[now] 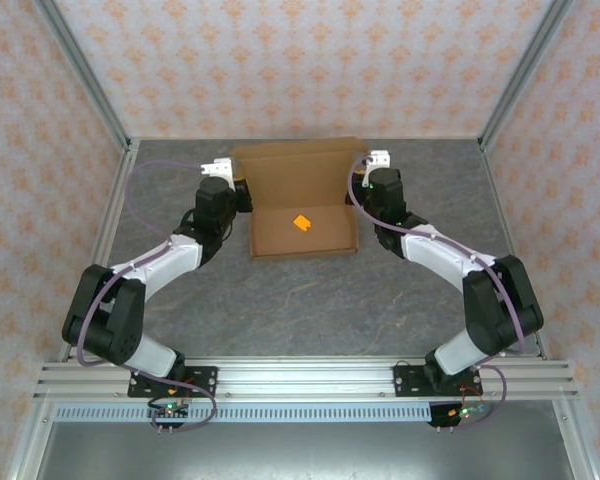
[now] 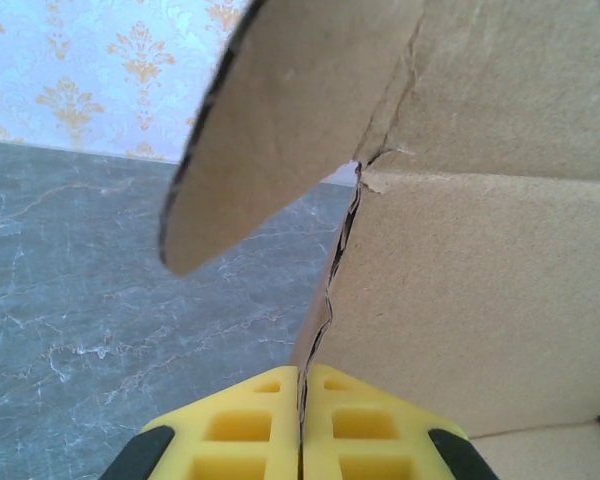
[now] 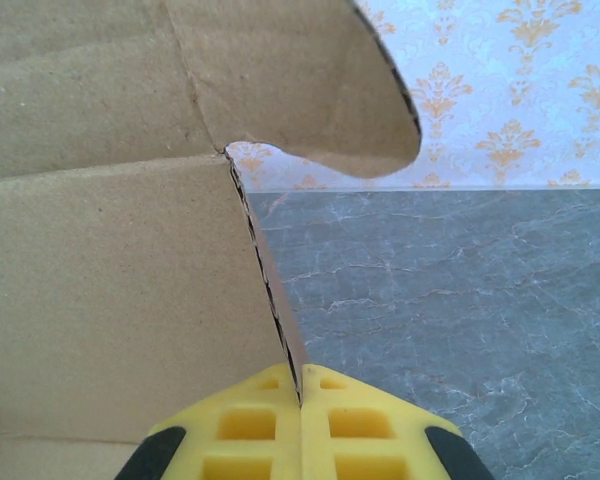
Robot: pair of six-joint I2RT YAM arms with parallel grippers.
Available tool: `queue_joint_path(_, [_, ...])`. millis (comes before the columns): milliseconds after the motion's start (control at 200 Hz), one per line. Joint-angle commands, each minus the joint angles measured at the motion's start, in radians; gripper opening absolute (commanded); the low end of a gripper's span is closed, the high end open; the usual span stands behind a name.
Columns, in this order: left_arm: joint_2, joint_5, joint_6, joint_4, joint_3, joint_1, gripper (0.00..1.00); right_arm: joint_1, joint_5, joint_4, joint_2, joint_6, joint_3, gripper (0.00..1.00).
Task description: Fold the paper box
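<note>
Left hand [image 2: 302, 440] is clamping the left edge of the paper box's lid; right hand [image 3: 300, 440] is clamping its right edge. Box is sitting on the bench [image 1: 310, 310] between them, toward the far side. Likely risk: uneven pulling tearing the ragged corner crease.

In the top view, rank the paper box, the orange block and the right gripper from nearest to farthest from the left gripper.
1. paper box: its lid's left edge is pinched in the left gripper.
2. orange block: on the box floor, near the middle.
3. right gripper: across the box, shut on its lid's right edge.
</note>
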State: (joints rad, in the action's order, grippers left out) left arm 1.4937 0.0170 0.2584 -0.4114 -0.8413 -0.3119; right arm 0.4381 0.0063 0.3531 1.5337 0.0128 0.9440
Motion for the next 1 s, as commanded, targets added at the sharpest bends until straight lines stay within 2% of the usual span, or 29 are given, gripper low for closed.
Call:
queue_joint_path(0, [0.025,0.108,0.033,-0.095,0.024,-0.019,0.07,0.007,0.086,0.106,-0.022,0.036,-0.039,0.00])
queue_joint_path(270, [0.055,0.238,0.011,-0.175,0.077,-0.111,0.08,0.039,0.116,0.214,-0.023,0.035,-0.107,0.00])
queue_joint_path(996, [0.090,0.430,0.025,-0.306,0.225,-0.250,0.11,0.043,0.107,0.368,-0.055,0.051,-0.285,0.00])
